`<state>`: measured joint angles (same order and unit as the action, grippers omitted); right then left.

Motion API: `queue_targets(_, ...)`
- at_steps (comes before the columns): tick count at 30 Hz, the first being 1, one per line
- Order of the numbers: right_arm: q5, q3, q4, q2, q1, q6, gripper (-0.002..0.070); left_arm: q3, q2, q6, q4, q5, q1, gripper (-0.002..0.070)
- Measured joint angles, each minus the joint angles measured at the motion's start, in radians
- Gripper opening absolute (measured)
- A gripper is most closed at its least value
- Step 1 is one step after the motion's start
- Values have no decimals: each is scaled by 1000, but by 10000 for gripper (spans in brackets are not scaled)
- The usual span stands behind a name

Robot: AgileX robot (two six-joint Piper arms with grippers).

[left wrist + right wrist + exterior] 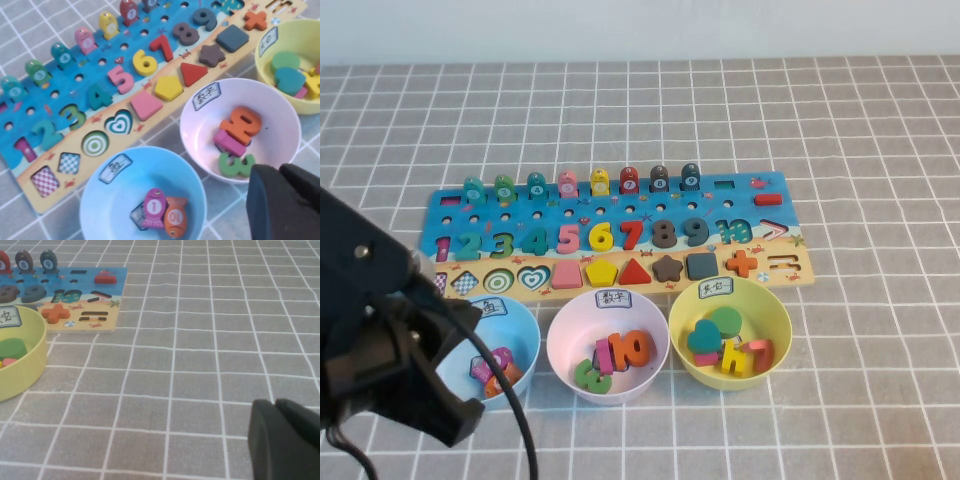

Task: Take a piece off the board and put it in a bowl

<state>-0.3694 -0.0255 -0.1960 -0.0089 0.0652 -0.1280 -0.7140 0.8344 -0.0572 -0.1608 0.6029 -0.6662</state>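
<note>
Nearest my high camera is the left arm's black bulk, with the left gripper (282, 202) up off the desk (880, 130) above the left rim of the blue bowl (525, 335). It is closed. The right gripper (287, 440) is absent from the high view; its wrist camera shows it low over bare gridded desk, well to the right of the yellow bowl (775, 310), and it is closed too.

Next out, the three bowls sit in a row just in front of the board (770, 185). The teal heart piece (704, 338) already lies inside the yellow bowl, overlapping the green round disc (726, 320) and beside some yellow and pink pieces. On the board, the heart recess (532, 278) is empty, showing only its printed rings, so I judge the drop made.

What remains, as I read it, is a clean retreat: lift the left arm straight up before swinging it home, keeping its cable (515, 420) from snagging the blue bowl's rim and dragging it into the board.
</note>
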Motion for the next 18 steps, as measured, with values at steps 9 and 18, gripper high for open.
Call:
queue_targets(9,0,0,0,0,0,0,-17,9,-10,-52,-62,-75,0,-1)
queue_targets(18,0,0,0,0,0,0,-17,193,-87,-44,-118,-513,0,-2)
